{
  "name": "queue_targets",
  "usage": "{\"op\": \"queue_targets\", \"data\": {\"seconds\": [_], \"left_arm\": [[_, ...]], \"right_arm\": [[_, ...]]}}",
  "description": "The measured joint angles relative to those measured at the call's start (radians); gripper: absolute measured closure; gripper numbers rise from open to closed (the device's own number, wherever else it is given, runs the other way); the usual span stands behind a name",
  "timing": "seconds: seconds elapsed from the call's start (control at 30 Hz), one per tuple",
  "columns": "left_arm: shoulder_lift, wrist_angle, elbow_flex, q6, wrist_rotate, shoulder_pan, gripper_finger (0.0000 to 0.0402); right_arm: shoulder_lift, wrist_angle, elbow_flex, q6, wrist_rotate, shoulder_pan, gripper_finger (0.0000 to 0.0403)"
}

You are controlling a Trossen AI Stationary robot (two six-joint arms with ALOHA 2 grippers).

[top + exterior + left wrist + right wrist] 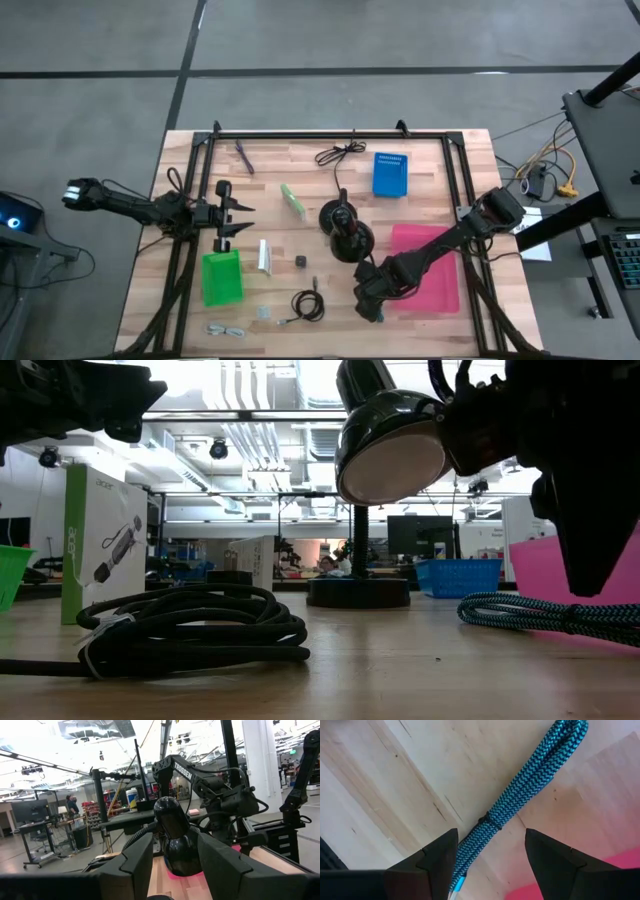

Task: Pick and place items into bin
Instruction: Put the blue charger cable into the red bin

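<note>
Right hand (pixel 490 857) fingers apart, straddling the teal-black braided cable (pixel 520 795) lower right on the tabletop (pixel 395 780), beside the pink bin (pixel 430 270): pre-grasp. Left hand (pixel 172 865) parked, apart.

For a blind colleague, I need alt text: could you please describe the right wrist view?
A teal and black braided cable, bundled with a thin tie, lies on the wooden table, directly between the open fingers of the right end effector. An edge of a pink bin shows at one corner.
</note>
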Motion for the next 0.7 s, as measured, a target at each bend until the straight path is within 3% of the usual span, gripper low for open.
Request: {"op": "queue_targets", "data": {"seconds": [0.33,0.7], "left_arm": [[0.0,0.0,0.0,0.0,0.0,0.0,0.026],[0.0,0.0,0.0,0.0,0.0,0.0,0.026]], "right_arm": [[-0.003,0.104,-0.045,-0.005,-0.017,0.001,0.0186],[0.001,0.099,-0.027,-0.016,-0.069,0.003,0.0186]]}}
